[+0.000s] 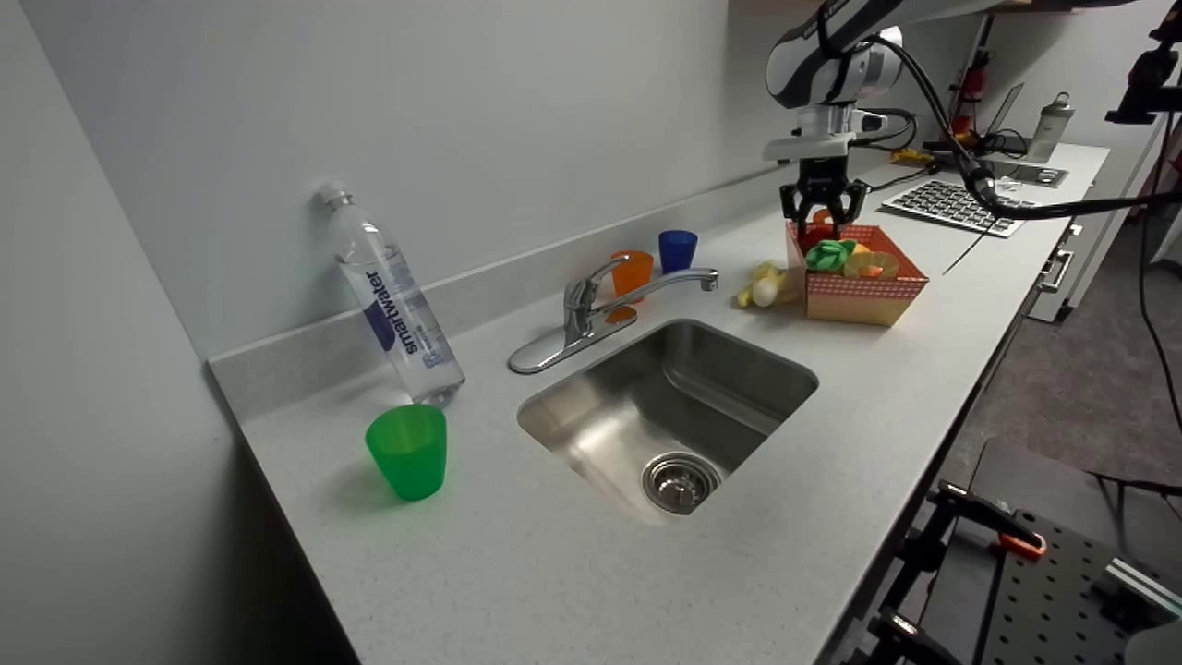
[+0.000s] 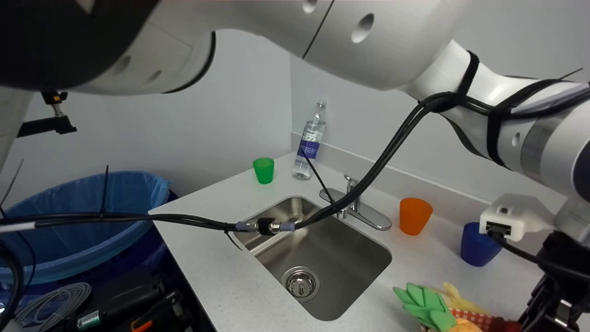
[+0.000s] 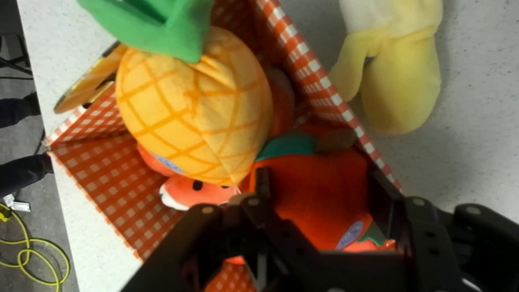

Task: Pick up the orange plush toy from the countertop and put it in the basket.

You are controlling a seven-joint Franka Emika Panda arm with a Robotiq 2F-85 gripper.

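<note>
The basket stands on the counter beyond the sink, tan outside with red checked lining. My gripper points down over its back end; in the wrist view my fingers are on both sides of an orange-red plush toy with a green leaf and brown stem. They are opening around it. The toy is within the basket, beside the checked rim; its underside is hidden, so I cannot tell if it rests on anything. A pineapple plush lies beside it. In an exterior view the gripper is partly cut off.
A yellow-white banana plush lies on the counter beside the basket. An orange cup and a blue cup stand by the wall. The faucet, sink, green cup and leaning bottle are farther along.
</note>
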